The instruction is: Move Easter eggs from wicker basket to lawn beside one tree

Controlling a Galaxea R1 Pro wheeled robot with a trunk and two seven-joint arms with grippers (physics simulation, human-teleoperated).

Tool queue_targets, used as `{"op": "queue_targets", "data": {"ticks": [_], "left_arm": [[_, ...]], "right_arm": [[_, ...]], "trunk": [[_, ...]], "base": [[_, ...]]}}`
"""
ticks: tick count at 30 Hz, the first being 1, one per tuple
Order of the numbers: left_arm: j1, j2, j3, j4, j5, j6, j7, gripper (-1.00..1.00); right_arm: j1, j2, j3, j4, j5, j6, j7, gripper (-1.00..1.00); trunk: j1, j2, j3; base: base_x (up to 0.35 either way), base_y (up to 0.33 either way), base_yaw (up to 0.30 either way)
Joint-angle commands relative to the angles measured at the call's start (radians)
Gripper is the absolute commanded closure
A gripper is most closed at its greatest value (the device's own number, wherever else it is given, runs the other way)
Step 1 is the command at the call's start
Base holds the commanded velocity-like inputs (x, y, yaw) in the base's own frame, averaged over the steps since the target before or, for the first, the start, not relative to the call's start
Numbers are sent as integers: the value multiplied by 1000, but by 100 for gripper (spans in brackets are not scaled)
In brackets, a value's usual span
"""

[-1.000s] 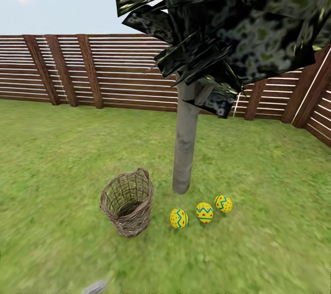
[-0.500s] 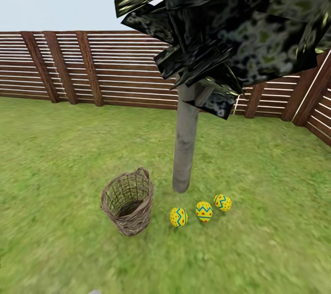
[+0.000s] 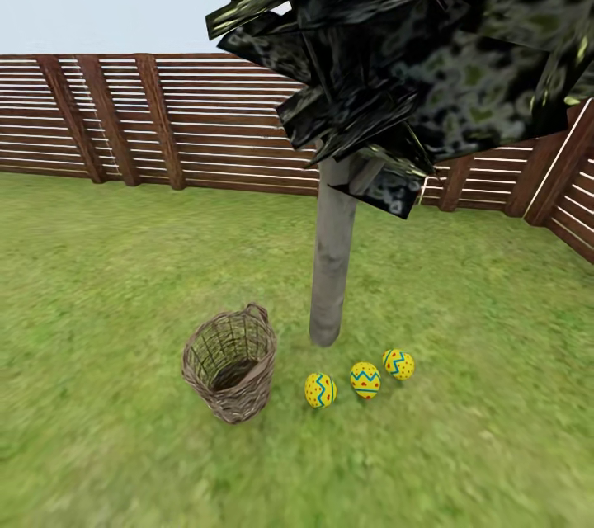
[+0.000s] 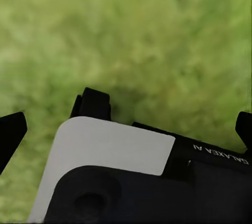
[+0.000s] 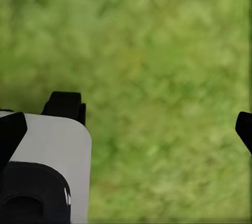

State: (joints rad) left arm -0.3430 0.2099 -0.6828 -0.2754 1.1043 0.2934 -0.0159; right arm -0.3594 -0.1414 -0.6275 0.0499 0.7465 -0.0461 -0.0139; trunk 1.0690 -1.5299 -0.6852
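We're seeing all three eggs [image 3: 319, 389] [image 3: 365, 379] [image 3: 398, 364] sitting near the tree [image 3: 332, 264], basket [image 3: 230, 365] looking empty. Both grippers [image 4: 126, 124] [image 5: 128, 124] are hanging wide, holding nothing. Only risk: bumping an egg and rolling it away.

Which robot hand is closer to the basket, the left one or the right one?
Cannot tell left or right. The left gripper and the right gripper each hang open over plain lawn; the wicker basket stands beside the tree.
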Motion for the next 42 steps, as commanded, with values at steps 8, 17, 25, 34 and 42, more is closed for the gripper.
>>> {"op": "queue_targets", "data": {"ticks": [8, 17, 25, 34, 42], "left_arm": [[1, -1, -4, 66, 3, -29, -1, -100], [1, -30, -7, 122, 0, -33, -2, -100], [1, -30, -7, 155, 2, -33, -3, -100], [1, -30, -6, 160, 8, -34, -4, -100], [4, -28, -7, 170, 4, -34, -4, -100]], "right_arm": [[9, 1, -8, 4, 8, -6, -1, -100], [13, 3, -8, 4, 7, -6, -1, -100], [13, 3, -8, 3, 8, -7, -1, -100], [13, 3, -7, 2, 12, -9, -1, -100], [13, 3, -7, 2, 13, -9, -1, -100]], "trunk": [[-31, 56, 21], [-65, 119, 45], [-96, 175, 68], [-96, 175, 68], [-96, 175, 68]], "base": [[0, 0, 0], [0, 0, 0], [0, 0, 0], [0, 0, 0], [0, 0, 0]]}}
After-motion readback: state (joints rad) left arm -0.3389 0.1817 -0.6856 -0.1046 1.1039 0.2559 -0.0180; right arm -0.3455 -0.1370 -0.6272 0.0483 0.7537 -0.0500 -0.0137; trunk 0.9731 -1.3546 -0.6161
